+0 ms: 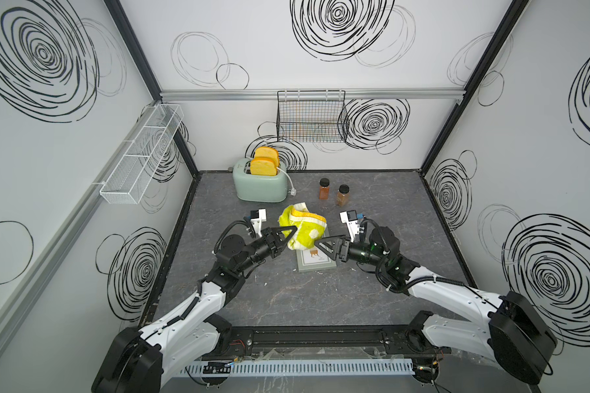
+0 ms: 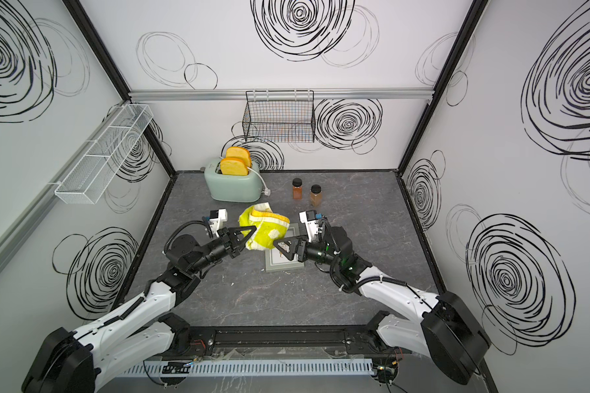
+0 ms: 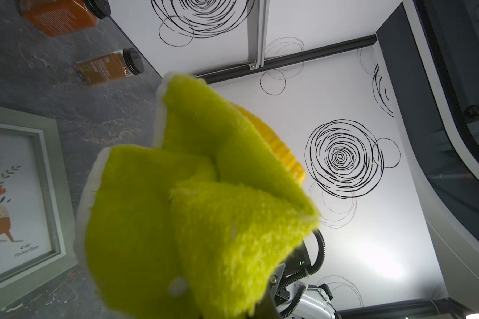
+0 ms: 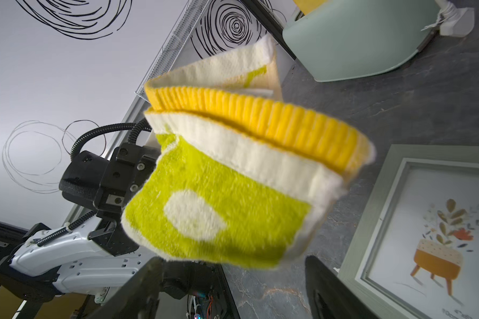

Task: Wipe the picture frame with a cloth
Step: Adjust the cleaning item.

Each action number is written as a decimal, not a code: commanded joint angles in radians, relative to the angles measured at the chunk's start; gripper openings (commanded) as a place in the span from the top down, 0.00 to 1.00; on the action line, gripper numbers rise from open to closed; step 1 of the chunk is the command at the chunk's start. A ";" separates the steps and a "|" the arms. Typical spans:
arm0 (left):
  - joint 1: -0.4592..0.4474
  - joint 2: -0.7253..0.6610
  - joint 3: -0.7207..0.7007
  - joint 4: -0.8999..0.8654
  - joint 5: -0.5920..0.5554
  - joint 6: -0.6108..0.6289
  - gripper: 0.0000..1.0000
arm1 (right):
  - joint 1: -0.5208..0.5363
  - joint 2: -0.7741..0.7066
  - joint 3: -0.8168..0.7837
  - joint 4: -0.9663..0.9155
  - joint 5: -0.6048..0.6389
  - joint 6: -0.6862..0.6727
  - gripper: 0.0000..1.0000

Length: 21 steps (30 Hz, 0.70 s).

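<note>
My left gripper (image 1: 292,234) is shut on the yellow-green cloth (image 1: 304,228), which hangs bunched above the table with its cream and orange striped edge showing (image 4: 260,116). In both top views the cloth (image 2: 264,231) covers the far end of the picture frame (image 1: 315,267). The grey-green frame (image 2: 283,268) lies flat on the table, its potted-plant drawing facing up. My right gripper (image 1: 317,246) hovers over the frame's right side, just short of the cloth. In the right wrist view it (image 4: 233,290) is open, with the cloth just ahead of its fingers. In the left wrist view the cloth (image 3: 205,207) hides my left jaws.
A mint toaster (image 1: 259,187) holding two toast slices (image 1: 264,163) stands at the back. Two spice jars (image 1: 324,189) (image 1: 343,195) stand to its right. A black wire basket (image 1: 312,117) hangs on the back wall, and a white mesh shelf (image 1: 140,153) on the left wall.
</note>
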 commanded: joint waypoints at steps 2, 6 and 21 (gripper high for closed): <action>-0.052 0.008 -0.023 0.113 0.009 -0.053 1.00 | -0.007 0.036 0.060 0.047 0.000 0.014 0.19; -0.097 0.016 -0.035 0.124 -0.011 -0.060 1.00 | -0.008 0.079 0.079 0.060 -0.013 0.019 0.20; -0.191 0.200 -0.055 0.444 0.014 -0.186 1.00 | -0.023 0.198 0.088 0.352 -0.216 0.174 0.32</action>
